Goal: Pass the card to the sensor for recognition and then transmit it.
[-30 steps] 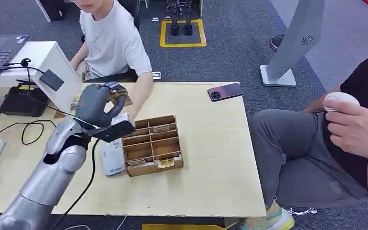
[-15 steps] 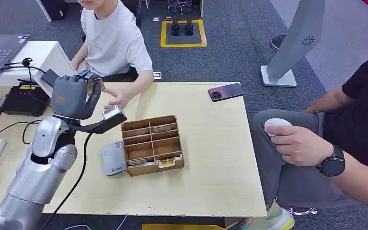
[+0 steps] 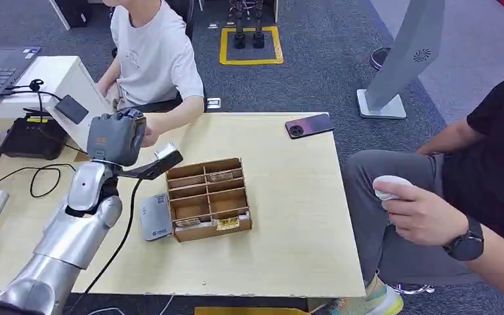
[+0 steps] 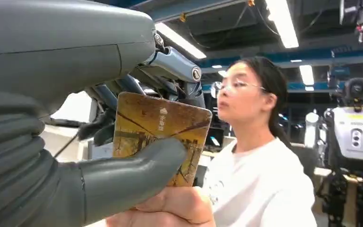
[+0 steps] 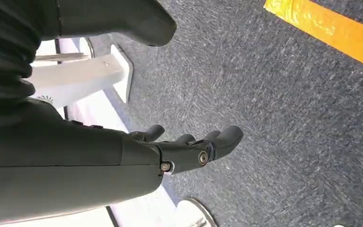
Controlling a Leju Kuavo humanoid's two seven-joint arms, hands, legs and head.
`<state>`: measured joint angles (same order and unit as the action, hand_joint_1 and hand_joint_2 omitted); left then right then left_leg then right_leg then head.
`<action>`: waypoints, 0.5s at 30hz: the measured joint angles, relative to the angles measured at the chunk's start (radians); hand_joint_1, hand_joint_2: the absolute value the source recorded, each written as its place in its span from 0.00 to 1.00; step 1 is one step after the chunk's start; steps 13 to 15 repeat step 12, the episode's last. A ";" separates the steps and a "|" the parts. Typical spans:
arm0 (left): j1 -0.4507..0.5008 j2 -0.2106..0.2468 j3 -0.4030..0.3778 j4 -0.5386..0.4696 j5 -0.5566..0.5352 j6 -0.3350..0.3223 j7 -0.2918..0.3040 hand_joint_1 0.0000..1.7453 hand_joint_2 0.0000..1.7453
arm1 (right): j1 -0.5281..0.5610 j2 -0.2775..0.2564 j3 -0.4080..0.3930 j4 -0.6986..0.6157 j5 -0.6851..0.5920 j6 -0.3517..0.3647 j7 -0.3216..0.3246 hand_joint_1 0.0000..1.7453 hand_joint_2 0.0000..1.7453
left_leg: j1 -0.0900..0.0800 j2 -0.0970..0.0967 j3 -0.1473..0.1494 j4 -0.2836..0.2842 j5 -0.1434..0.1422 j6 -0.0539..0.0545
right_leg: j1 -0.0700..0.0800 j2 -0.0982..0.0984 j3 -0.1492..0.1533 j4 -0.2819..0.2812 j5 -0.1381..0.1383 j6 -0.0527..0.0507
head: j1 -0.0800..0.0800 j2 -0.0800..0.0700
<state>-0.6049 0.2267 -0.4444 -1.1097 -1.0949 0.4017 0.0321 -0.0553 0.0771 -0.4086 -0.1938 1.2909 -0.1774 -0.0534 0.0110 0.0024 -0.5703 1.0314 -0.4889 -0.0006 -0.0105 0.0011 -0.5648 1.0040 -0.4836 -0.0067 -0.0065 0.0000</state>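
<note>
My left hand (image 3: pixel 117 136) is raised above the table's back left, in front of the seated person in a white shirt (image 3: pixel 154 56). It pinches a brown patterned card (image 4: pixel 156 120) between its thumb (image 4: pixel 127 175) and its darker fingers. A person's hand (image 4: pixel 170 208) touches the card's edge from the other side; the same person's hand (image 3: pixel 149 133) is right behind my hand in the head view. The grey-white card sensor (image 3: pixel 154 218) lies flat on the table, left of the cardboard box. My right hand (image 5: pixel 184 146) hangs over the carpet, fingers apart, holding nothing.
A cardboard organiser box (image 3: pixel 207 197) with several compartments stands mid-table (image 3: pixel 289 210). A phone (image 3: pixel 308 125) lies at the back right. Cables, a black device (image 3: pixel 33 138) and a laptop (image 3: pixel 0 69) are to the left. A second person (image 3: pixel 459 197) sits on the right holding a white object.
My left hand has shifted and turned a little at the table's back left, by the seated person, carrying the card. That person's hand now meets the card. The person on the right lowered their hand.
</note>
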 joint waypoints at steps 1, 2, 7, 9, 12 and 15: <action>-0.001 -0.002 0.000 0.005 0.003 0.002 -0.003 0.00 1.00 | 0.000 0.000 0.000 0.000 0.000 0.000 -0.001 0.00 1.00 | 0.000 0.000 0.000 0.000 0.000 0.000 | 0.000 0.000 0.000 0.000 0.000 0.000 | 0.000 0.000; -0.002 -0.006 0.000 0.009 0.009 0.009 -0.013 0.00 1.00 | -0.001 0.001 0.000 0.000 -0.003 -0.001 -0.003 0.00 1.00 | 0.000 0.000 0.000 0.000 0.000 0.000 | 0.000 0.000 0.000 0.000 0.000 0.000 | 0.000 0.000; 0.034 -0.004 0.022 0.008 0.019 0.126 -0.026 0.00 1.00 | -0.001 0.010 0.000 0.000 -0.011 -0.022 0.000 0.00 1.00 | 0.000 0.001 0.000 0.000 0.000 0.000 | 0.000 0.000 0.000 0.000 0.000 0.000 | 0.000 0.000; 0.072 0.006 0.045 -0.002 0.007 0.178 -0.015 0.00 1.00 | 0.003 0.013 0.000 0.000 -0.016 -0.033 0.001 0.00 1.00 | 0.001 0.001 0.000 0.000 0.000 0.000 | 0.000 0.000 0.000 0.000 0.000 0.000 | 0.000 0.000; 0.160 0.026 0.123 -0.045 -0.006 0.272 -0.020 0.00 1.00 | 0.012 0.016 -0.005 0.002 -0.026 -0.047 0.002 0.00 1.00 | 0.001 0.002 0.000 -0.002 0.000 0.000 | 0.000 0.002 0.000 0.000 -0.001 -0.001 | 0.000 0.000; 0.160 0.026 0.123 -0.045 -0.006 0.272 -0.020 0.00 1.00 | 0.012 0.016 -0.005 0.002 -0.026 -0.047 0.002 0.00 1.00 | 0.001 0.002 0.000 -0.002 0.000 0.000 | 0.000 0.002 0.000 0.000 -0.001 -0.001 | 0.000 0.000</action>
